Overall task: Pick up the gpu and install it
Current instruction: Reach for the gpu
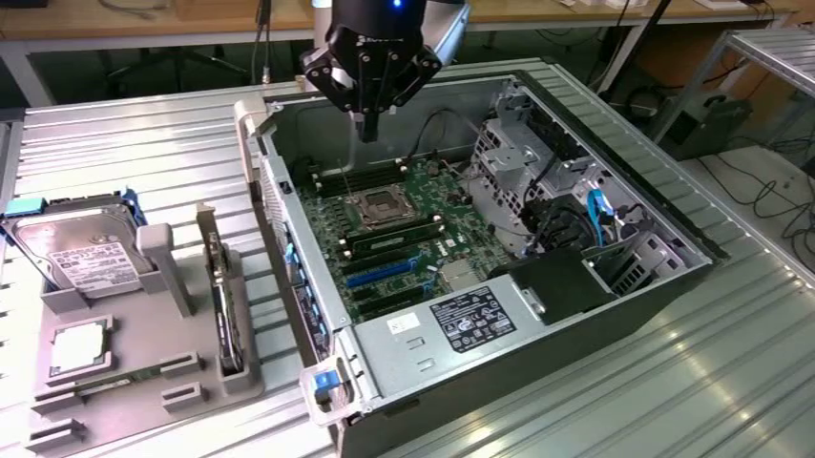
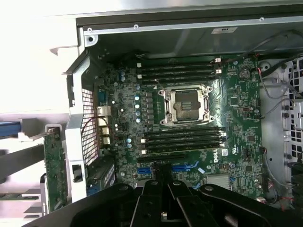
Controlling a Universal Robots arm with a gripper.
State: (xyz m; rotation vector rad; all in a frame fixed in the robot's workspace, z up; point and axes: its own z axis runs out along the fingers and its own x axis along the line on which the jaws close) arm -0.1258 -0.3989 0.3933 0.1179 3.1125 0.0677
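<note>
The gpu (image 1: 227,305) stood on edge in a grey holder (image 1: 134,377) on the table (image 1: 128,134), just beside the open computer case (image 1: 510,315), while the arm's jaws hung clenched and empty above the motherboard (image 1: 395,239). The thin, stiff card looked light but fragile. Its bare top edge seemed the safest hold, with open room overhead and the case wall close alongside.

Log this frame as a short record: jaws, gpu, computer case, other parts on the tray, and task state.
jaws: shut, holding nothing, above the open computer case
gpu: standing on edge in the grey holder tray, on the exterior view's left of the case, apart from the jaws
motherboard: exposed, no card in its slots
hard drive: in the same tray
task state: gpu not yet picked up
</note>
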